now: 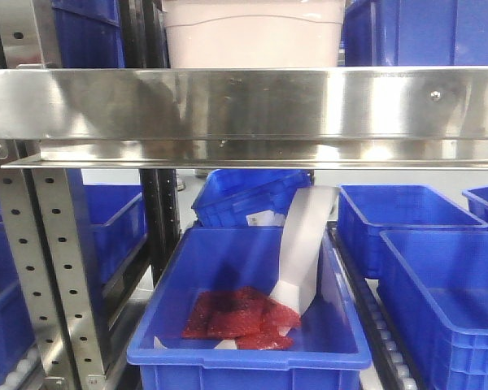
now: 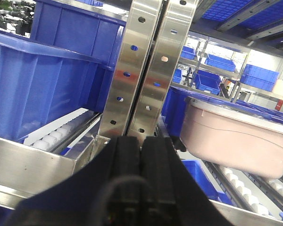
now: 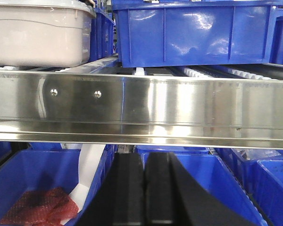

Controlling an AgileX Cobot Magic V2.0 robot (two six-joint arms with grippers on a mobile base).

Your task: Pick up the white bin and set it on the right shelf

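While the white bin (image 1: 252, 32) is sitting up on the roller level behind the wide steel rail (image 1: 244, 106) of the right shelf, I am reading both arms as idle in front of it. It is resting flat on the rollers, tucked between blue bins (image 1: 423, 32), so I am judging the placing done or nearly so; its lid edge is showing in the right wrist view (image 3: 37, 33).

Left gripper (image 2: 140, 155): fingers are pressing together, holding nothing, pointing at the paired perforated uprights (image 2: 146, 70) with the bin off to its right (image 2: 236, 141). Right gripper (image 3: 144, 188): fingers are closing flat against each other too, empty, hanging under the rail.

Around: a lower blue bin (image 1: 244, 349) is holding a red mesh bag (image 1: 236, 317) and a white paper strip (image 1: 305, 244). More blue tubs are crowding both sides.

In the way: the rail is overhanging the right gripper, and the uprights are standing directly ahead of the left one. Any lift, I am thinking, needs backing out first.
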